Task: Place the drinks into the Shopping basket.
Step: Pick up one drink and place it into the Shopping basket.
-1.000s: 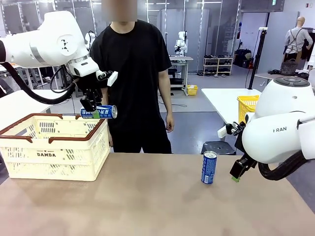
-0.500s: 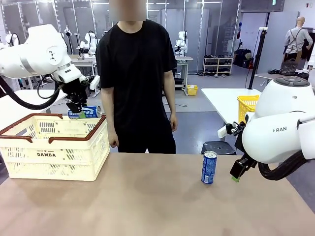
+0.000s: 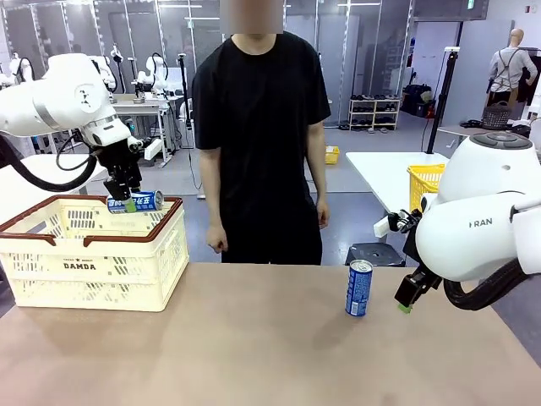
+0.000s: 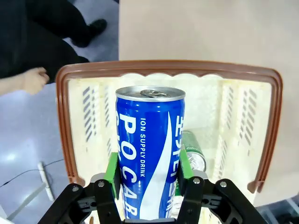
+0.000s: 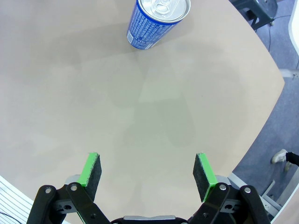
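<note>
My left gripper is shut on a blue can and holds it sideways just above the far rim of the cream Shopping basket. In the left wrist view the green pads clamp the blue can over the basket's inside, where a green can lies on the floor. A second blue can stands upright on the table at the right. My right gripper hangs open just right of it; the right wrist view shows its fingers spread, with that can ahead.
A person in black stands at the far side of the table, one hand hanging near the basket's right end. A yellow mesh basket sits on another table behind.
My left arm has carried the blue can leftward and lower, from beyond the basket's right end to over its far rim. The person has shifted to the right. The right arm has not moved.
</note>
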`<state>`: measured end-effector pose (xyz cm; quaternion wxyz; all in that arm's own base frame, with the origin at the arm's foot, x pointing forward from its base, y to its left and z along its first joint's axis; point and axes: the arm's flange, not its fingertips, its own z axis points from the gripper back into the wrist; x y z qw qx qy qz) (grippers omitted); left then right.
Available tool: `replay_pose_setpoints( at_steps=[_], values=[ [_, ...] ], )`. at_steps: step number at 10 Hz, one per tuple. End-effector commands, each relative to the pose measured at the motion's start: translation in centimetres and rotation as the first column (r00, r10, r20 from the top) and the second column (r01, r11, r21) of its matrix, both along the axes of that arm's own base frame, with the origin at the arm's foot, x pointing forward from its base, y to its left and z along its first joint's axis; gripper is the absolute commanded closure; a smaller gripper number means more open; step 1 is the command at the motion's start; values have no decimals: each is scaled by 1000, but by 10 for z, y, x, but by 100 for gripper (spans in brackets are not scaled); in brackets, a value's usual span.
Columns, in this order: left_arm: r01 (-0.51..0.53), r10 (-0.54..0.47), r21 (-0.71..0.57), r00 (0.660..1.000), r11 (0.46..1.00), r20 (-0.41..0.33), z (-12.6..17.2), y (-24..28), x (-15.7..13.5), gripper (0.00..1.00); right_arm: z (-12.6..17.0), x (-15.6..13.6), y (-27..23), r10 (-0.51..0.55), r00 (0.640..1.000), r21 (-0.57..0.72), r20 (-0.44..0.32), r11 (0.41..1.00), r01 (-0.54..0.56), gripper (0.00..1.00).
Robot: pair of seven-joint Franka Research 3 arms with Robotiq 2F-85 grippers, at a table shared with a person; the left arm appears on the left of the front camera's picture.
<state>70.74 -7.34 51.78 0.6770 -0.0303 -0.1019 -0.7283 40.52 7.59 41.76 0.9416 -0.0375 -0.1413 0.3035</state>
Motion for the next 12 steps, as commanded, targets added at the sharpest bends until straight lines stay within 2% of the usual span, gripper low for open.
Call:
replay_pose_setpoints(
  at_steps=[1,4,7,8,12],
  values=[
    [28,-28,3,999,1000,-35,2,4,22,43,-1,-1,-1,-3,1000,1,-2,1000,3,1],
    [22,-20,34,998,999,-65,-27,5,24,43,-1,-1,-1,-3,1000,1,-2,1000,3,1],
    [41,-40,15,996,999,-76,-60,7,11,43,-1,-1,-1,-3,1000,1,-2,1000,3,1],
    [41,-40,33,998,999,-49,-69,9,13,43,-1,-1,-1,-3,1000,1,-2,1000,3,1],
    [78,-75,52,995,996,-65,-96,23,25,43,-1,-1,-1,-3,1000,1,-2,1000,3,1]
  ],
)
